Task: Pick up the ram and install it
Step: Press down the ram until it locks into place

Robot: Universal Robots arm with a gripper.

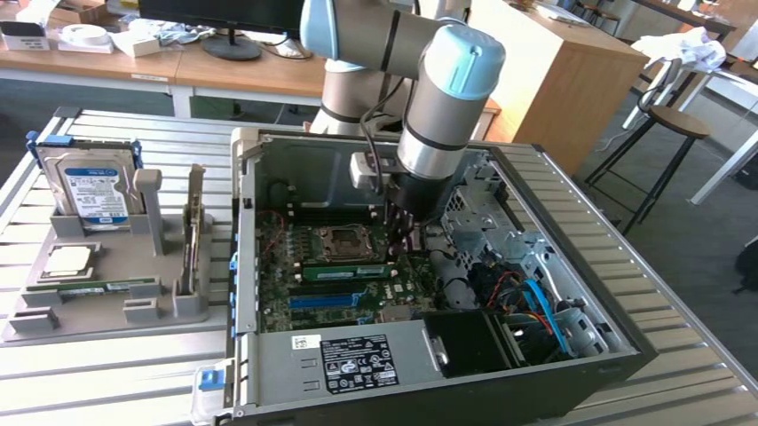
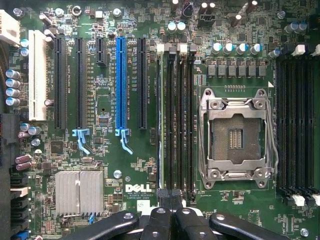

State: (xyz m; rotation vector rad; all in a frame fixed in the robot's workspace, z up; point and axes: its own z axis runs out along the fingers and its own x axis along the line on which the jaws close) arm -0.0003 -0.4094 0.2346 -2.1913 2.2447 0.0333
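Observation:
A green ram stick (image 1: 343, 271) stands in a motherboard slot beside the CPU socket (image 1: 343, 240). In the wrist view this ram (image 2: 160, 125) is seen edge-on as a thin pale line in the first of the black memory slots. My gripper (image 1: 403, 232) reaches down into the open PC case, just past the stick's end on the exterior view's right. Its black fingers (image 2: 161, 222) are pressed together with nothing between them, and the gripper (image 2: 172, 196) hovers over the end of the memory slots. I cannot tell if it touches the stick. An alike green stick (image 1: 95, 288) lies in the grey holder.
The grey holder (image 1: 113, 315) at the exterior view's left also carries a hard drive (image 1: 89, 186), an upright expansion card (image 1: 193, 231) and a processor (image 1: 66, 260). The case walls (image 1: 243, 231) enclose the board. A blue slot (image 2: 120, 85), a heatsink (image 2: 79, 192) and cables (image 1: 533, 297) lie nearby.

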